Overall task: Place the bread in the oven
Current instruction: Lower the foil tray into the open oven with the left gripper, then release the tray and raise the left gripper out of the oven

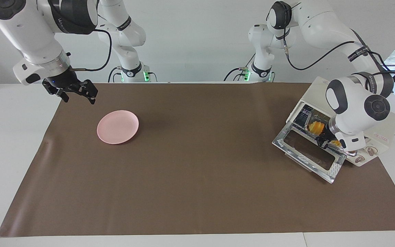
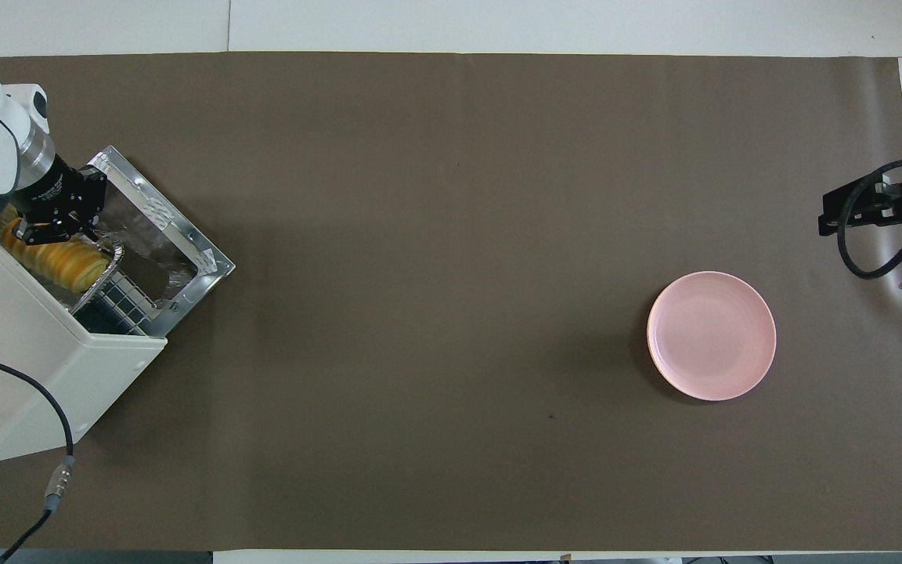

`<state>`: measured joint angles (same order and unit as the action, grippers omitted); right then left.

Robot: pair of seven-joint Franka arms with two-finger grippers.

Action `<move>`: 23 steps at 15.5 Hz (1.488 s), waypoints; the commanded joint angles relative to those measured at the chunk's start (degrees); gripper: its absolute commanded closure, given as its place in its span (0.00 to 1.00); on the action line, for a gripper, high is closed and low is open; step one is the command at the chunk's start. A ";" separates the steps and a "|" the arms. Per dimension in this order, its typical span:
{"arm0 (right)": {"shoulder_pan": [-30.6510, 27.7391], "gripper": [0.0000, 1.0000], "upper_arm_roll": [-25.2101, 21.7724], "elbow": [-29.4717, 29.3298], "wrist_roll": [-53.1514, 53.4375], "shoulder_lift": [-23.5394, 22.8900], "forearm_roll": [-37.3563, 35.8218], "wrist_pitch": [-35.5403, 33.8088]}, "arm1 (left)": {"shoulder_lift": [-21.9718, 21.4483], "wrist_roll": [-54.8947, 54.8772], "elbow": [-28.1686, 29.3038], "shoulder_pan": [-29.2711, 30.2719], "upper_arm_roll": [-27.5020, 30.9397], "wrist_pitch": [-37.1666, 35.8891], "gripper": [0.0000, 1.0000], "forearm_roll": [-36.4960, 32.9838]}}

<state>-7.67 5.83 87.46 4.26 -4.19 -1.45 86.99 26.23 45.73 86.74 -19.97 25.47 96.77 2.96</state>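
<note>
The cream-white oven (image 1: 384, 125) (image 2: 24, 356) stands at the left arm's end of the table, its glass door (image 1: 307, 156) (image 2: 165, 239) dropped open. The yellow-orange bread (image 1: 315, 127) (image 2: 59, 262) lies in a crinkled foil tray (image 2: 106, 270), most of it inside the oven mouth on the wire rack. My left gripper (image 1: 324, 143) (image 2: 52, 229) is at the tray's outer rim over the door hinge, shut on the foil tray's edge. My right gripper (image 1: 79, 97) (image 2: 831, 215) waits open and holds nothing, above the mat's edge at the right arm's end.
A round pink plate (image 1: 118, 127) (image 2: 711, 335) sits on the brown mat (image 1: 197, 192) toward the right arm's end. The oven's black cable (image 2: 36, 392) trails off near the robots. The open door juts out over the mat.
</note>
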 commanded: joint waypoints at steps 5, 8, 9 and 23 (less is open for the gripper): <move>-0.59 0.00 0.41 0.96 -1.54 1.11 -0.66 -0.33 | -3.82 -0.55 6.51 -0.59 0.37 4.22 1.00 -1.56; -0.59 0.00 0.41 0.87 -1.54 1.11 -0.66 -0.33 | -3.82 -0.55 6.60 -0.59 0.37 4.22 1.00 -1.47; -0.59 0.00 0.41 0.96 -1.54 1.11 -0.66 -0.33 | -3.82 -0.55 6.60 -0.59 0.37 4.22 1.00 -1.56; -0.59 0.00 0.41 0.96 -1.54 1.11 -0.66 -0.33 | -3.29 -4.86 4.23 -1.21 0.37 3.69 0.00 -3.58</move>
<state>-7.67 5.83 87.46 4.26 -4.19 -1.45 86.99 24.18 41.44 90.34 -20.19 25.47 100.05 0.72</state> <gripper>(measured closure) 0.000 0.115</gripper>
